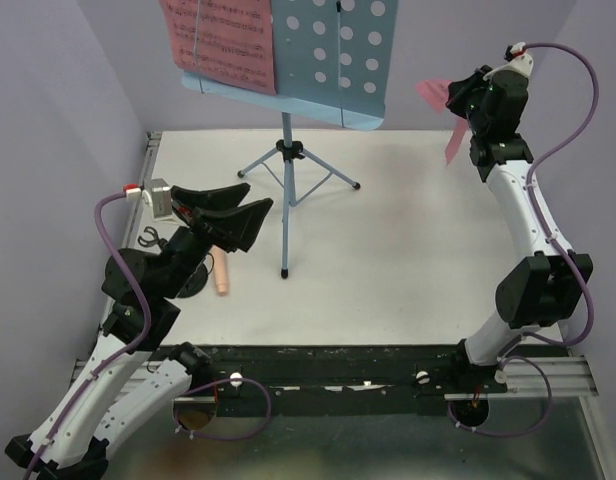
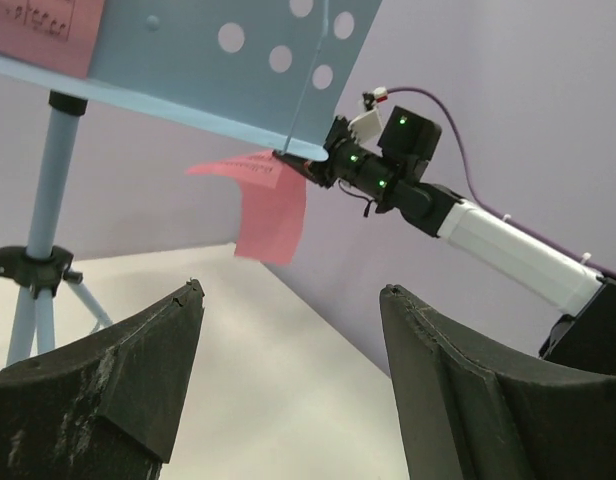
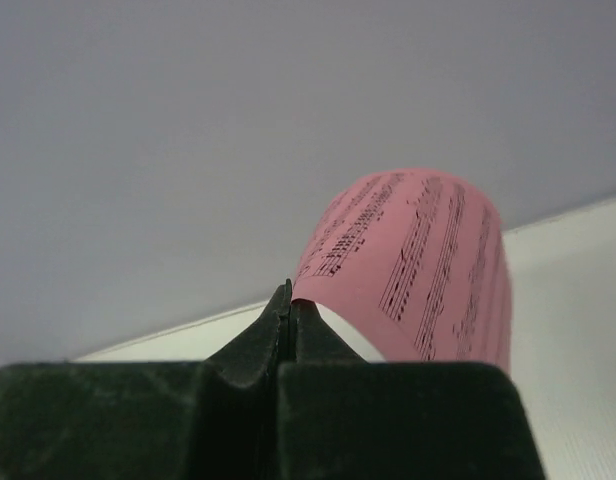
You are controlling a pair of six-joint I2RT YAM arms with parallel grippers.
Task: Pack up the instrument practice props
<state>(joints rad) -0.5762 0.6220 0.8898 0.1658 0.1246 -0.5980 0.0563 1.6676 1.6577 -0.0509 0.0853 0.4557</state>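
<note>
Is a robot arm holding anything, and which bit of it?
The right end effector is shut on a pink sheet-music page, pinching its edge. The left end effector is open, holding nothing.

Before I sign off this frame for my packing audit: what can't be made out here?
- Top view: toy microphone, upper part hidden under the left arm.
- Top view: music stand desk and its mounted page, cut off by the top edge.
- Right wrist view: held page in the right gripper curls over, hiding its far end.
- Top view: small dark item beside the left arm, too small to identify.
</note>
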